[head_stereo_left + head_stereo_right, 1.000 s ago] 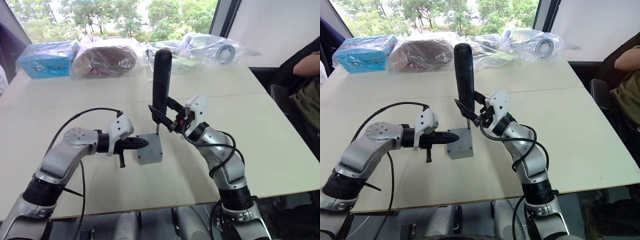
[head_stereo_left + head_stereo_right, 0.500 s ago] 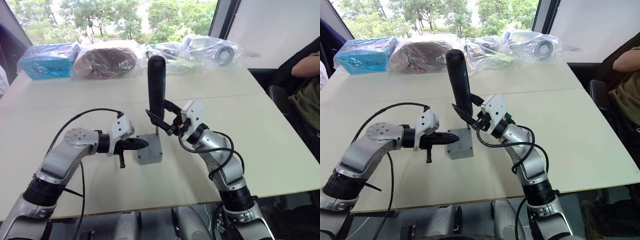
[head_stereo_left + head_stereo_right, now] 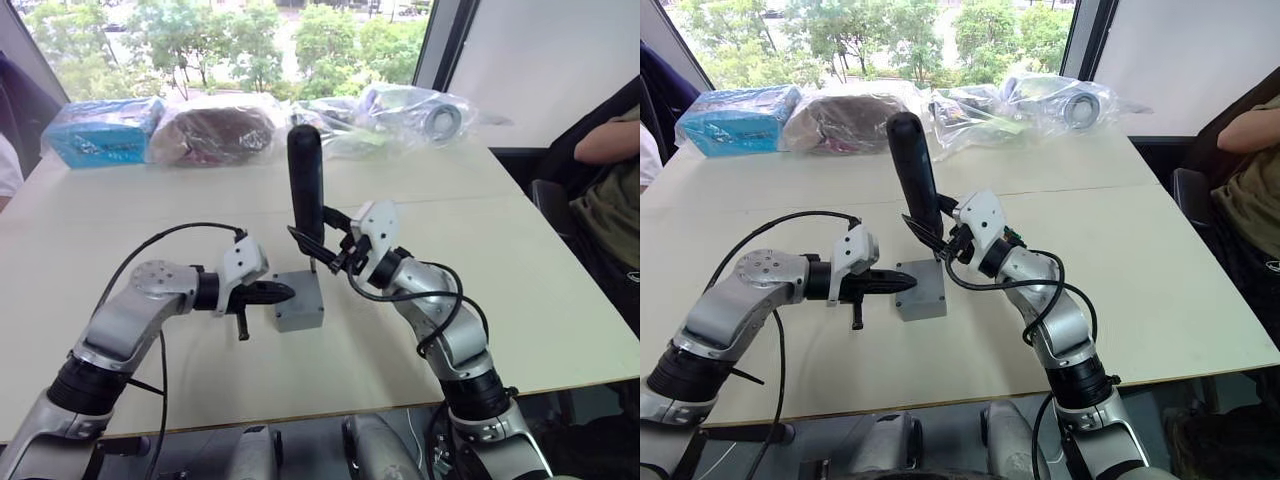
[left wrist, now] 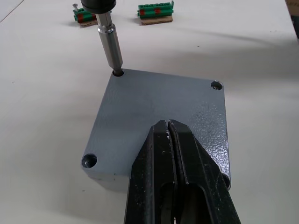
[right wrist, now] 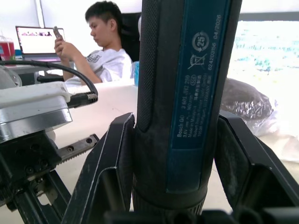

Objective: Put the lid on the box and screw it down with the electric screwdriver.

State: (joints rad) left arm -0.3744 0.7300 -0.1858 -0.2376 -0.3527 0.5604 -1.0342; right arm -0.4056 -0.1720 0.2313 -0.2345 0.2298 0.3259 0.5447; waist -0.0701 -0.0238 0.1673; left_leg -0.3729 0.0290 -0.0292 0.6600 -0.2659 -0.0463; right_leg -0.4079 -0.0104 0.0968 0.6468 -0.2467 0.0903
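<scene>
Grey, finely speckled metal makes up the lid [image 4: 159, 116], a flat square plate with round screw holes at its corners, lying flush on the box [image 3: 298, 312] of the same footprint. The box sits on the pale, smooth worktop [image 3: 520, 260], and everything else I place from it.

My left pincer [image 4: 172, 154] has its two black tapered fingers pressed tight together with nothing between them, their tips resting on top of the lid near one edge. It reaches the box from my left side.

My right pincer [image 3: 325, 245] is clamped around the electric screwdriver [image 3: 306, 185], a dark, pen-shaped cylinder with a ribbed grip and a blue label panel. The tool stands almost upright above the box's far corner, leaning slightly. Its thin, shiny metal bit [image 4: 110, 46] goes down into the corner screw hole there.

Beyond the box, seen from my left wrist, lie two small green connector blocks [image 4: 155, 10] on brown bases, well apart from the lid.

At the far side of the worktop from the box lie crinkled clear plastic bags [image 3: 420, 105] and a blue packet [image 3: 100, 130]. A person [image 5: 100, 51] sits further off, holding a phone.
</scene>
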